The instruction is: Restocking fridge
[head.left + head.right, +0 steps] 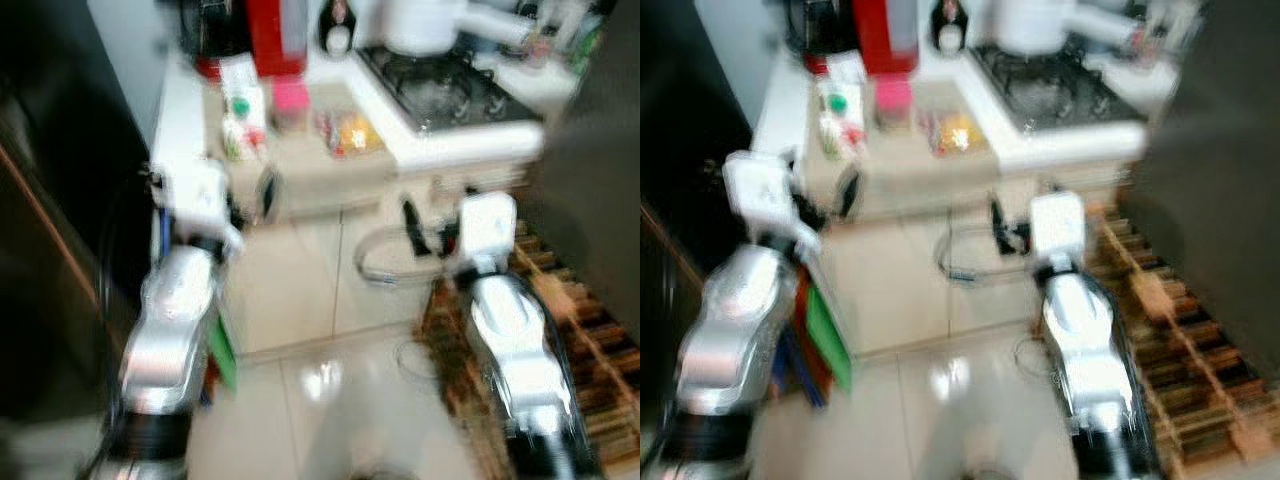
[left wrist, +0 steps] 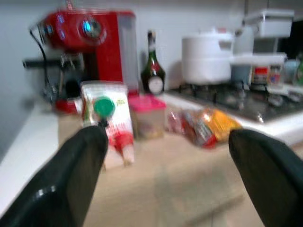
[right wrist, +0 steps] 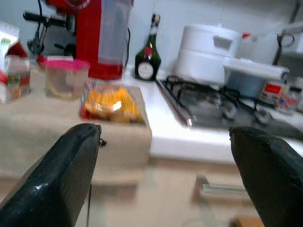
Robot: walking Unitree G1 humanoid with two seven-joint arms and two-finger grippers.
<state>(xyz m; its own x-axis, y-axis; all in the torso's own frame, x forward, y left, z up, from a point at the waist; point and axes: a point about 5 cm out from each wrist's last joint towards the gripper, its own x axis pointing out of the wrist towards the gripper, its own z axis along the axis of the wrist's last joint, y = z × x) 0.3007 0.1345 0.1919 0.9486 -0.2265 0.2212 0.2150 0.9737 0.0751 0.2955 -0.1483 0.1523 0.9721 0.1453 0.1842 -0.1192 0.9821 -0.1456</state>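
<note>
Left wrist view: left gripper [image 2: 168, 177] is spreading wide before the white green-capped carton [image 2: 106, 120] near the beige countertop's [image 2: 189, 184] edge — right gripper [image 3: 168, 172] is gaping too. Motion blur risks toppling it — a judgement.

A white kitchen counter [image 1: 185, 105] runs along the wall and turns toward a gas hob [image 1: 445, 90] set into its top. A beige mat lies across the counter's near part. On the mat stand a white carton with a green cap [image 2: 106, 120], a clear tub with a pink lid [image 2: 147, 113] and a bag of orange and red food [image 2: 203, 125]. Behind the mat, on the white surface, stand a red coffee machine [image 2: 92, 47] and a dark bottle [image 2: 153, 71]. A white pot [image 2: 208, 59] sits on the hob. Below, the floor [image 1: 300, 290] is pale glossy tile.
</note>
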